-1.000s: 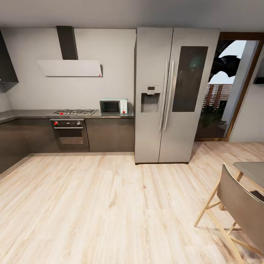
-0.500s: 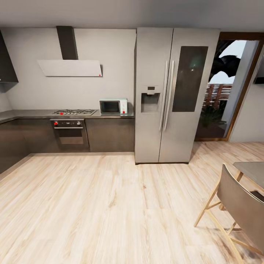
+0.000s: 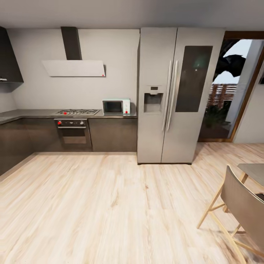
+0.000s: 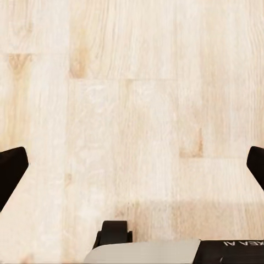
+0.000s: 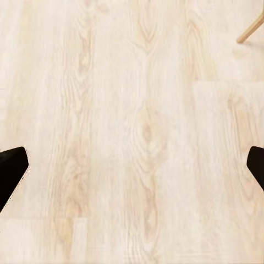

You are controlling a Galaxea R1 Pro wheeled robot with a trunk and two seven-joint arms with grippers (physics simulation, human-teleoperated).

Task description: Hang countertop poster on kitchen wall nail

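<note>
- A kitchen is seen from the head view, with a pale wooden floor (image 3: 110, 205) spread across the foreground.
- A dark counter (image 3: 110, 116) is set against the back wall; a gas hob (image 3: 77, 112) is built into it and a small microwave (image 3: 116, 106) is placed on it, just beside the fridge (image 3: 172, 95) (its door is shut, so nothing inside can be told).
- An oven (image 3: 73, 134) is fitted under the hob, and a white hood (image 3: 75, 68) is mounted above it.
- A chair (image 3: 238, 205) is drawn up to a table (image 3: 255, 172) at the right edge.
- The poster, the light-grey countertop and the wall nails cannot be located in these views.
- The left gripper (image 4: 132, 165) is held over bare floor with its fingers spread wide and nothing between them.
- The right gripper (image 5: 132, 165) is likewise held wide apart, with nothing in it, over the floor, near a wooden chair leg (image 5: 250, 30).
</note>
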